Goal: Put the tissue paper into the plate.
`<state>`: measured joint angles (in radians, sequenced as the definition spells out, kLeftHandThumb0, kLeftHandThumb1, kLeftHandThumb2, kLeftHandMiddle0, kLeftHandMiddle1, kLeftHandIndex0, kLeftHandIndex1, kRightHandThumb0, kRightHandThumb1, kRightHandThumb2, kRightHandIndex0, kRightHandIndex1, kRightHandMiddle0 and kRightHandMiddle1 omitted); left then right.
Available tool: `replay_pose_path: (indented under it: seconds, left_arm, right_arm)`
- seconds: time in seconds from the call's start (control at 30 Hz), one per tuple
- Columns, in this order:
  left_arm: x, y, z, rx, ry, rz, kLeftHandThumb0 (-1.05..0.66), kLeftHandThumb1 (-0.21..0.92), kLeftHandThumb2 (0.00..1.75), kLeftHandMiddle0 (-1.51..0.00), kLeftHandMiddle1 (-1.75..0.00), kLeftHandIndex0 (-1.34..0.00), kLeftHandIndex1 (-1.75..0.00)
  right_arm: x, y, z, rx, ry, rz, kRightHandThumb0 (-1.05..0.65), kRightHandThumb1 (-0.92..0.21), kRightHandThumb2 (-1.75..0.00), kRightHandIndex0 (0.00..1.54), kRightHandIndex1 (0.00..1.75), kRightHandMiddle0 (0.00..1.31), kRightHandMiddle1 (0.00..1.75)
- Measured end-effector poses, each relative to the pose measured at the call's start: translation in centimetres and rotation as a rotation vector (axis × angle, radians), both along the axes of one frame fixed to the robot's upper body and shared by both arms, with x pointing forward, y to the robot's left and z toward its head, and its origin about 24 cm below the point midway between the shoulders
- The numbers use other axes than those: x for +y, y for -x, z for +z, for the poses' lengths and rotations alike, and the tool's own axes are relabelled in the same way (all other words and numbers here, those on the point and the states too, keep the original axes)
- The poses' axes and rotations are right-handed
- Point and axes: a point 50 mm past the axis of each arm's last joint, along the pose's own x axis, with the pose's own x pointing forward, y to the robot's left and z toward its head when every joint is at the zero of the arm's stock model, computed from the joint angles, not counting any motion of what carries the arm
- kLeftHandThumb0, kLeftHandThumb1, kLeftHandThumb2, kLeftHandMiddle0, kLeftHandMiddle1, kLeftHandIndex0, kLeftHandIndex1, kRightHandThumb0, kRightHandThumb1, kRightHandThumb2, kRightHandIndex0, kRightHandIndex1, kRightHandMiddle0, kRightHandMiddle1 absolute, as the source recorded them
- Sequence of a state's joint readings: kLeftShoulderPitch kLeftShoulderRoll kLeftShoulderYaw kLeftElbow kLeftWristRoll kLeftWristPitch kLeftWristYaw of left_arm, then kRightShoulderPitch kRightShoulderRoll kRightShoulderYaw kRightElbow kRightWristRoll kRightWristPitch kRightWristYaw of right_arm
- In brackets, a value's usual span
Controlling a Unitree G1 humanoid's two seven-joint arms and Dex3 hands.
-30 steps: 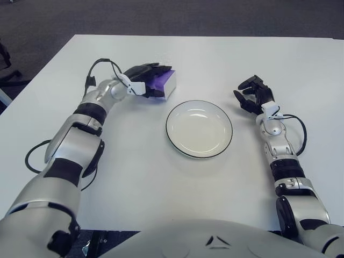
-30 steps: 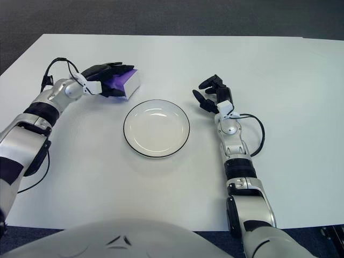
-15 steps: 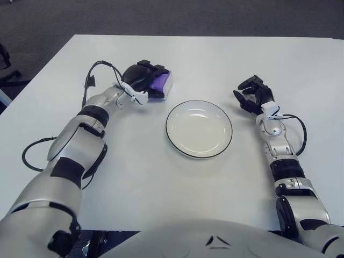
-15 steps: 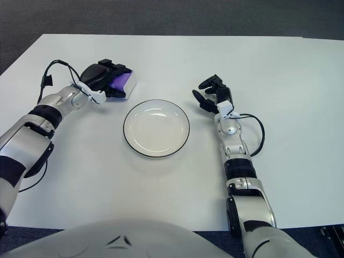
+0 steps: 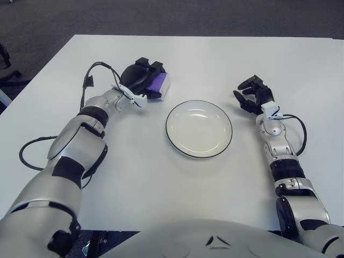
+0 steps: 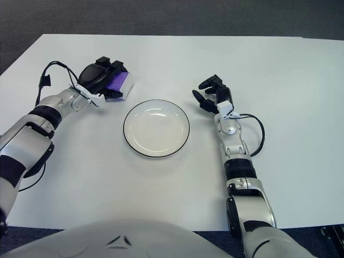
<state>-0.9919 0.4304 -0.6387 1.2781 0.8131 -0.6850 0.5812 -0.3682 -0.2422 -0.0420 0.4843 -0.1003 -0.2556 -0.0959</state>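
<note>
The plate (image 5: 199, 128) sits empty on the white tabletop (image 5: 161, 183), nearest the robot. The right hand (image 5: 252, 95) shows just right of the plate, fingers loosely curled and holding nothing. Up and left of the plate, the left hand (image 5: 138, 80) has turned over on top of the purple tissue paper (image 5: 157, 83), and its fingers now wrap around it. So the grab looks done; lifting it to the plate should come next.
</note>
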Motion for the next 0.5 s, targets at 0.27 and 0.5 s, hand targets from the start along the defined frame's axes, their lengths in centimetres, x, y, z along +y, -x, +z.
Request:
replay_pose_path:
  seconds: [0.27, 0.5]
  left_arm:
    - [0.0, 0.1, 0.4, -0.04, -0.016, -0.027, 0.0, 0.42, 1.14, -0.57, -1.58, -0.37, -1.75]
    - [-0.3, 1.2, 2.1, -0.215, 0.096, -0.175, 0.28, 0.48, 1.09, -0.5, -1.69, -0.49, -1.75]
  right_arm:
    - [0.0, 0.0, 0.0, -0.001, 0.0, 0.0, -0.37, -0.85, -0.43, 0.71, 1.61, 0.44, 1.53]
    - [-0.1, 0.0, 0.1, -0.002, 0.002, -0.001, -0.37, -0.85, -0.42, 0.71, 1.61, 0.44, 1.53]
